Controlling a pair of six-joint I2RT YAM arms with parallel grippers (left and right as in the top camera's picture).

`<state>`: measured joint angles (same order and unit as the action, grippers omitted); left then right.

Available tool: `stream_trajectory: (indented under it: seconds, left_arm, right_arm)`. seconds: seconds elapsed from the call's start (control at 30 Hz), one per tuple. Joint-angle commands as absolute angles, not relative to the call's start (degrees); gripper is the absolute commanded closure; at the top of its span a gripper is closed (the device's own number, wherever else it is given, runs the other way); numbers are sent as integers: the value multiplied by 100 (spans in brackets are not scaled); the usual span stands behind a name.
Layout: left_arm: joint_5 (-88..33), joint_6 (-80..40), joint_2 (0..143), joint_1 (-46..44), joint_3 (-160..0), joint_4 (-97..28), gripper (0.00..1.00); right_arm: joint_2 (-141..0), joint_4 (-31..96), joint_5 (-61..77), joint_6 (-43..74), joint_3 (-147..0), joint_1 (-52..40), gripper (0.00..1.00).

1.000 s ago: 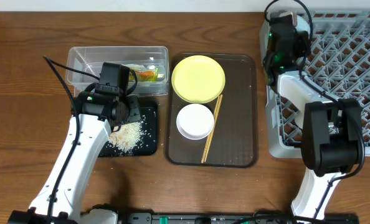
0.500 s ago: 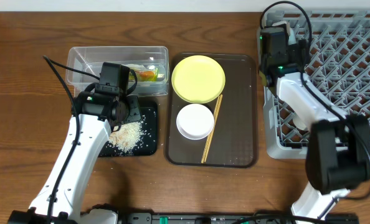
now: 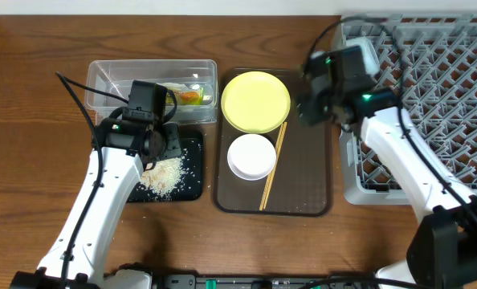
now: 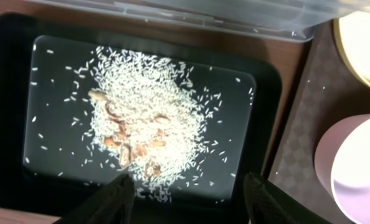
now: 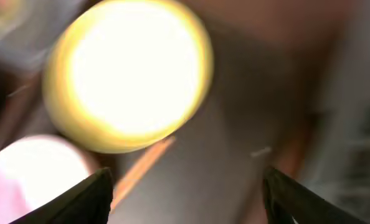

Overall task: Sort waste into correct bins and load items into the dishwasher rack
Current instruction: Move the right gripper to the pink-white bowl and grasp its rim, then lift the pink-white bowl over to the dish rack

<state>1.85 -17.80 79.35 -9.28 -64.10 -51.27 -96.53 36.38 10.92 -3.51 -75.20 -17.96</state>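
White rice (image 4: 149,124) with a few brown bits lies heaped in the black tray (image 4: 4,124), and my left gripper (image 4: 188,199) hovers open and empty over its near edge. From overhead, that gripper (image 3: 163,146) sits beside the rice (image 3: 166,174), next to the clear tub (image 3: 110,84) holding the green-and-orange wrapper (image 3: 189,96). My right gripper (image 3: 304,106) hangs open and empty over the brown tray by the yellow plate (image 3: 255,101). In its blurred wrist view the right gripper (image 5: 188,186) is above the plate (image 5: 129,74), white bowl (image 5: 29,168) and chopsticks (image 5: 141,165).
The dark brown serving tray (image 3: 311,185) carries the plate, the white bowl (image 3: 251,156) and the chopsticks (image 3: 273,164). The grey dishwasher rack (image 3: 431,96) fills the right side. The black tray (image 3: 192,186) sits in front of the tub, close to the brown tray's left edge.
My right arm has swung left from the rack's back left corner to above the brown tray. The left arm has stayed still over the rice.
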Motion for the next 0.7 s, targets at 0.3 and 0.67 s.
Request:
stream_trajectory:
  seconds: [0.3,0.67]
  left_arm:
    - [40,-2198,7931,145,-6399,-5315,39]
    - [-1,-2196,7931,176,-6399,-5336,39]
  right_arm:
    - [-10210,4285,1413,296,-7126,-2733,38]
    - [-10877,3876,1354,847,-7111,-2967,86]
